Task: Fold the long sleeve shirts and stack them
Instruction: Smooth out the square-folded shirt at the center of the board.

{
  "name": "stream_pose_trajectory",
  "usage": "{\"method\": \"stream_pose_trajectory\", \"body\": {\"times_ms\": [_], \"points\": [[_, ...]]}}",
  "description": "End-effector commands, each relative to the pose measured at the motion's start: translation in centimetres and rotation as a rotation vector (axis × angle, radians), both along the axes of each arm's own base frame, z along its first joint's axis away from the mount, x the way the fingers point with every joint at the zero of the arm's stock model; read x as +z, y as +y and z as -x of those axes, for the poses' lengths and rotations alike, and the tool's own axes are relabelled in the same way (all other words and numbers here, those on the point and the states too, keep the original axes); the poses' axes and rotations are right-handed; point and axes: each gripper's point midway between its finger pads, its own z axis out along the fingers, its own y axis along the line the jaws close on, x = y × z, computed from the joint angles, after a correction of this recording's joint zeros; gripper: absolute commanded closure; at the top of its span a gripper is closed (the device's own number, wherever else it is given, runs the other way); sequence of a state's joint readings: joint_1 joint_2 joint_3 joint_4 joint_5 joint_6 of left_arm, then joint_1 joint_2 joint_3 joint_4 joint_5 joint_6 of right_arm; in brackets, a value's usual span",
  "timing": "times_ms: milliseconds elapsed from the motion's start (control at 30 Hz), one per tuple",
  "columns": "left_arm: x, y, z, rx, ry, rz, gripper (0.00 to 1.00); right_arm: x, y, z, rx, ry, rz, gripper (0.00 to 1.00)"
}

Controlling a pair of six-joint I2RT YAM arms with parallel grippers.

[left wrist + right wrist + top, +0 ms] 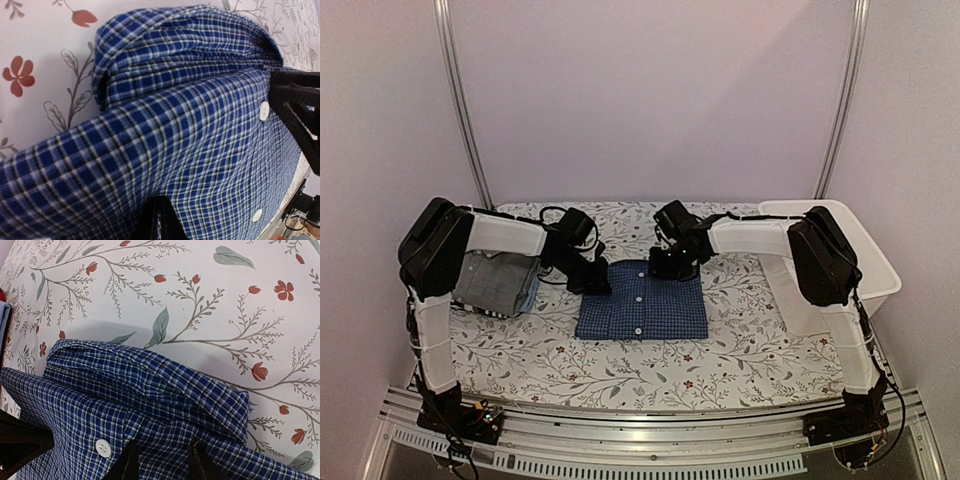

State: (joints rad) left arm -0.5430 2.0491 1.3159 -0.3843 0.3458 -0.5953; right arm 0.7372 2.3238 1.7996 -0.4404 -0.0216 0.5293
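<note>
Overhead, the shirt lay folded on the surface, just right of the stack. Left wrist: the left pincer was clamped on shirt cloth; so thin a pinch might slip or drag folds loose. Right wrist: the right pincer stood open just below the shirt's collar, so a one-sided lift might unfold it.
</note>
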Motion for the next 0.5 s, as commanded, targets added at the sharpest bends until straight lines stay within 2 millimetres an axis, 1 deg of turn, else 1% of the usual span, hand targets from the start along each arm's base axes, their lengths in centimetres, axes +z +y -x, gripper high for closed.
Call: {"method": "stream_pose_trajectory", "body": {"times_ms": [0, 167, 267, 333, 467], "points": [[-0.2, 1.4, -0.6, 0.025, -0.007, -0.052, 0.95, 1.8, -2.2, -0.4, -0.022, -0.019, 0.017, 0.67], [0.4, 2.0, -0.8, 0.029, -0.022, -0.056, 0.94, 1.9, -4.4, -0.3, -0.052, -0.041, 0.07, 0.67], [0.6, 2.4, -0.8, 0.034, -0.024, -0.064, 0.94, 1.1, -6.2, -0.3, -0.075, -0.028, 0.093, 0.67], [0.8, 2.8, -0.8, 0.039, -0.027, -0.065, 0.94, 0.8, -7.1, -0.5, -0.086, -0.024, 0.102, 0.67], [1.0, 3.7, -0.4, 0.05, -0.027, -0.07, 0.94, -0.2, -8.1, -0.7, -0.09, -0.013, 0.118, 0.67]]}}
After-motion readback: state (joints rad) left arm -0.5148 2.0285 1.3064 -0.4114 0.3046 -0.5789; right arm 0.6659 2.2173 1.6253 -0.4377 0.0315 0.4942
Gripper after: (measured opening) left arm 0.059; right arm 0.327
